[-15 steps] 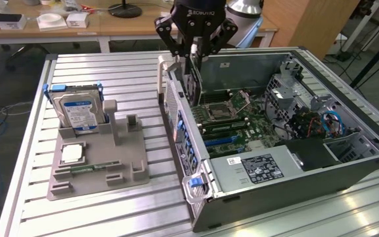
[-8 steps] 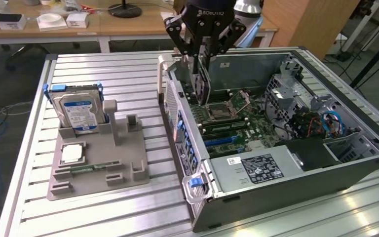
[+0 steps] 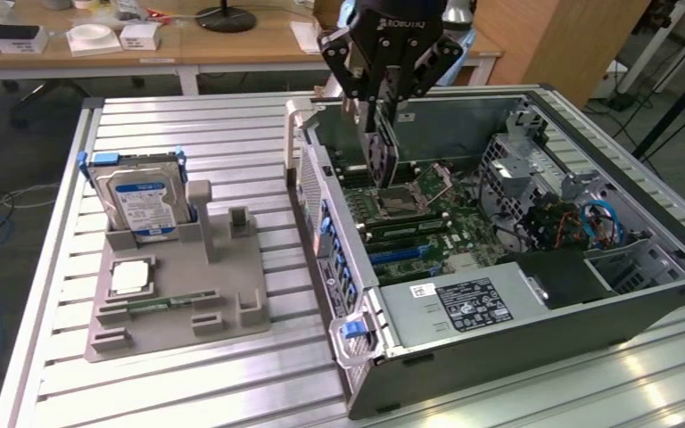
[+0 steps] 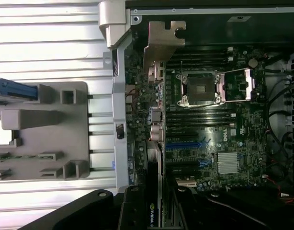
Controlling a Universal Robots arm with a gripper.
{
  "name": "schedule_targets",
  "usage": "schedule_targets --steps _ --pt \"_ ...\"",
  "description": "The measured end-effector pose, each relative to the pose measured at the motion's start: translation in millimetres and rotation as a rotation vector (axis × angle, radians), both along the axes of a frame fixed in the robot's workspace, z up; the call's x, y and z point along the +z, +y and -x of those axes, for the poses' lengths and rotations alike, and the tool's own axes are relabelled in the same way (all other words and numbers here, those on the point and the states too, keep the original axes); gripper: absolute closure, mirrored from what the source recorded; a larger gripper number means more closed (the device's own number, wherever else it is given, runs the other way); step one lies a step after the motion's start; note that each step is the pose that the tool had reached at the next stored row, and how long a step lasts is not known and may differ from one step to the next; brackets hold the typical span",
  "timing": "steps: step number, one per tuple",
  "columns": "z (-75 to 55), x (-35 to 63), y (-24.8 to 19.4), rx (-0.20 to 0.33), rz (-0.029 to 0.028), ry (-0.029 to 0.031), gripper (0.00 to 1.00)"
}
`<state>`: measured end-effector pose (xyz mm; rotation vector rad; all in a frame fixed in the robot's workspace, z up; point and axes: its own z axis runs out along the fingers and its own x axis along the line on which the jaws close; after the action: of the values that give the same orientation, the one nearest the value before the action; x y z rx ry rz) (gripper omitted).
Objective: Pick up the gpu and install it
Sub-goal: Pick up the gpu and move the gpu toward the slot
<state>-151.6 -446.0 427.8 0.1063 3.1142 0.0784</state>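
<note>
The gpu (image 3: 378, 153), a thin black card, hangs edge-down from my gripper (image 3: 381, 114), which is shut on its upper edge. It hovers inside the open computer case (image 3: 485, 308), high above the motherboard (image 3: 432, 214) and close to the case's rear wall. In the wrist view the gpu (image 4: 155, 143) appears edge-on, its silver bracket (image 4: 163, 40) pointing toward the top of the picture. The gripper (image 4: 154, 206) holds the card's labelled end. The blue expansion slots (image 4: 185, 143) lie well below the card's lower edge.
A grey holder (image 3: 176, 294) on the slatted table at the exterior view's left carries a silver hard drive (image 3: 143, 201), a chip (image 3: 131, 278) and a green memory stick (image 3: 164, 301). The CPU socket (image 3: 396, 201), drive cage (image 3: 515, 165) and cables (image 3: 587, 223) crowd the case.
</note>
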Motion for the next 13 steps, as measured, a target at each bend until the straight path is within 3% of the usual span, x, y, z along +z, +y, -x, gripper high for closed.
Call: schedule_targets --steps 13 --pt "-34.1 0.0 0.0 0.031 -0.0008 0.0 0.74"
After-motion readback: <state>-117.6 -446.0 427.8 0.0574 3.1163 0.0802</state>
